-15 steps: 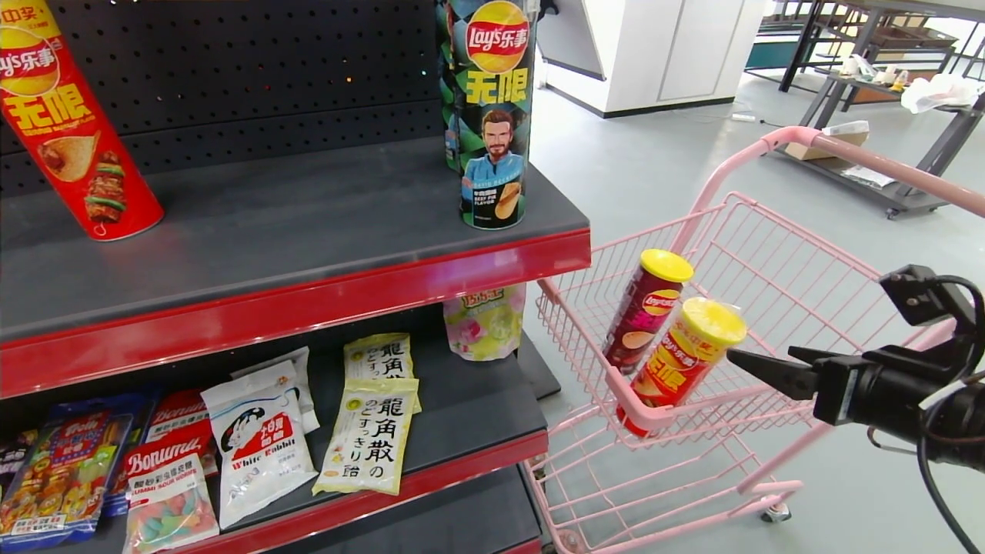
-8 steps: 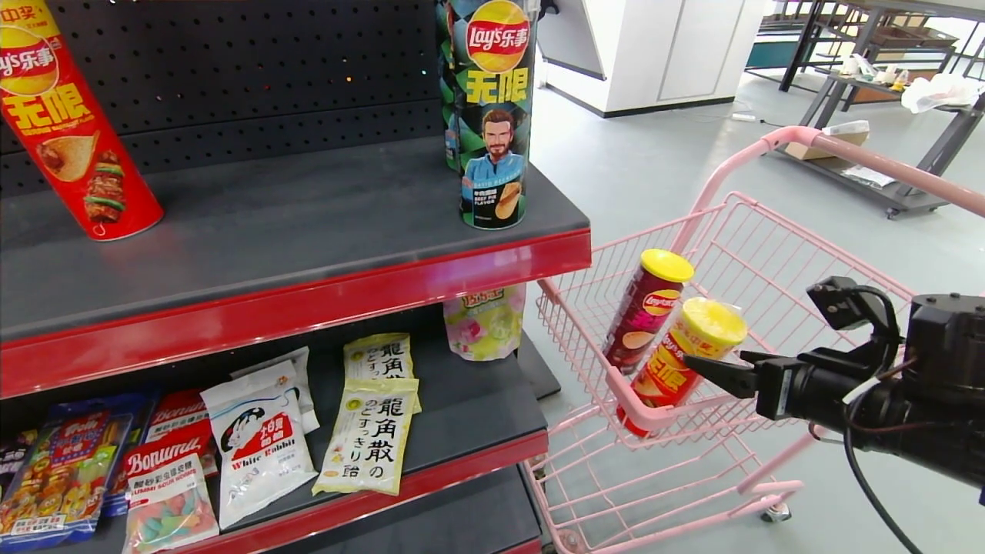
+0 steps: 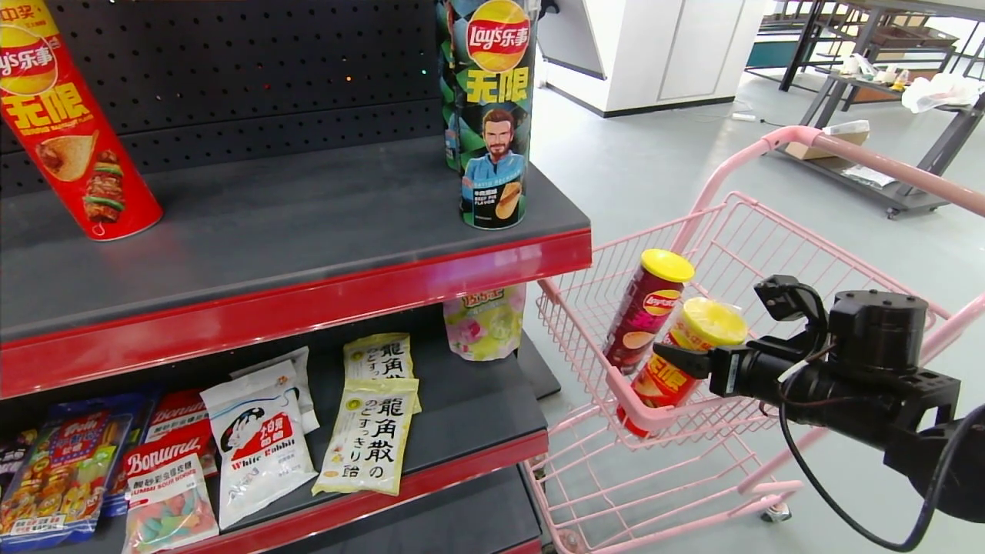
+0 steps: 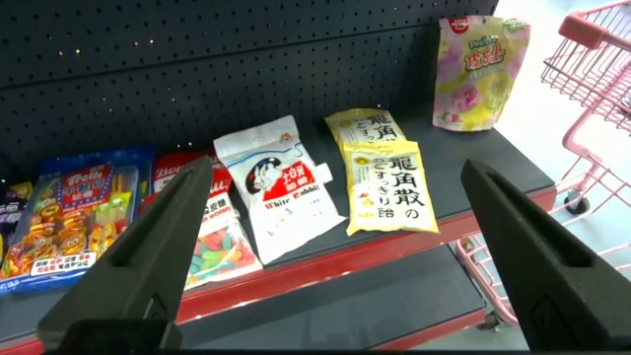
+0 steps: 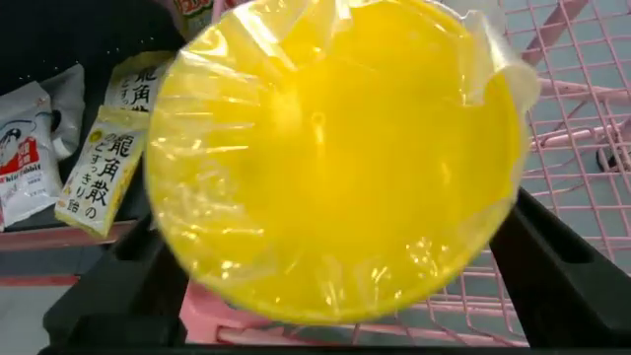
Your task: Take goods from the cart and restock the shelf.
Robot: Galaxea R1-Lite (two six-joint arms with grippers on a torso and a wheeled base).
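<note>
**A:** ok so which one is it on right now?

**B:** The orange can [image 3: 663, 382], the one with the yellow lid [image 5: 325, 118]. It's leaning in the cart's [image 3: 650, 419] front corner, the one nearest the shelving, with its bottom wedged down behind the rim. A maroon can [image 3: 645, 315] leans just beside it along the same side wall, touching it I think.

**A:** and the right gripper [image 5: 337, 227], has it got hold?

**B:** Its fingers are spread wide with the top of the can between them, one on each side of the lid. From here I honestly can't tell if the pads are actually on the can.

**A:** other arm?

**B:** The left gripper [image 4: 335, 168] is down low, facing the lower shelf [image 4: 414, 258], fingers wide apart and holding nothing. Flat snack bags [image 4: 278, 187] lie along that shelf towards its front edge. Up on the top shelf [image 3: 308, 223] a green can [image 3: 492, 115] stands at the right front corner, and a red can [image 3: 73, 131] stands near the left edge.
</note>
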